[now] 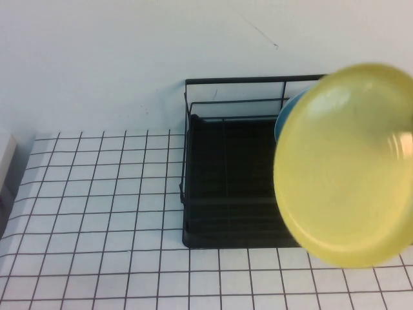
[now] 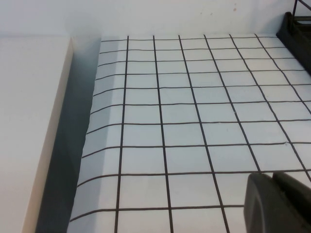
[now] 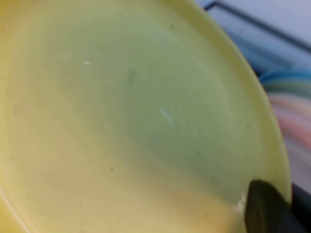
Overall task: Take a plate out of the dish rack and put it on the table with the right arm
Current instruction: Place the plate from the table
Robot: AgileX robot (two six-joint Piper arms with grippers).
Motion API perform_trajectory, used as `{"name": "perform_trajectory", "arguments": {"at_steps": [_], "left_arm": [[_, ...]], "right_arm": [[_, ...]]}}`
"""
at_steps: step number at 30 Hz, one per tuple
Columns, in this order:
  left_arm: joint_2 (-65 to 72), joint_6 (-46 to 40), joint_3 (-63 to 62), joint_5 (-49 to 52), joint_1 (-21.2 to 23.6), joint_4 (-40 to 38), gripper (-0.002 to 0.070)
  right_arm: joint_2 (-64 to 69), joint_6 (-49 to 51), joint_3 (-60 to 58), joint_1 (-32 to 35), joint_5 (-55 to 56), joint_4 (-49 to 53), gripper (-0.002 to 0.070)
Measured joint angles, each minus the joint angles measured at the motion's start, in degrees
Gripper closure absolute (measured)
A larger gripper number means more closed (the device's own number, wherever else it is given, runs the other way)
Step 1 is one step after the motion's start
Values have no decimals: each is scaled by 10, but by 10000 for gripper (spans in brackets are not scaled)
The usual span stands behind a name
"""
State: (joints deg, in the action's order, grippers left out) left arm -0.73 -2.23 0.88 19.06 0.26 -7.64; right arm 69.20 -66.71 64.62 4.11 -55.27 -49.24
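Observation:
The pale-yellow plate (image 1: 345, 165) hangs in the air, tilted, above the right end of the black dish rack (image 1: 226, 187), and hides that end. It fills the right wrist view (image 3: 121, 111). My right gripper (image 3: 286, 194) is shut on the plate's rim, one dark finger (image 3: 265, 208) on its face; the gripper itself is hidden in the high view. My left gripper (image 2: 273, 178) is shut and empty, low over the gridded white table (image 2: 194, 97), left of the rack's corner (image 2: 297, 26). The table (image 1: 97, 194) spreads left of and in front of the rack.
A blue plate (image 1: 284, 116) stands in the rack behind the yellow one. Blue, green and pink plate rims (image 3: 291, 104) show past the held plate. A pale block (image 1: 5, 158) borders the table's left edge (image 2: 29, 121). A white wall stands behind.

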Motion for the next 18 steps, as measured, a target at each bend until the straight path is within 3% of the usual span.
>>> {"name": "perform_trajectory", "arguments": {"at_steps": [4,11,18], "left_arm": [[0,0,0,0,0,0,678],[0,0,0,0,0,0,678],[0,-2,0,0,0,0,678]], "right_arm": [[8,102,-49,0,-67,93,666],[32,141,-198,0,12,119,666],[108,149,-248,0,94,146,666]]}}
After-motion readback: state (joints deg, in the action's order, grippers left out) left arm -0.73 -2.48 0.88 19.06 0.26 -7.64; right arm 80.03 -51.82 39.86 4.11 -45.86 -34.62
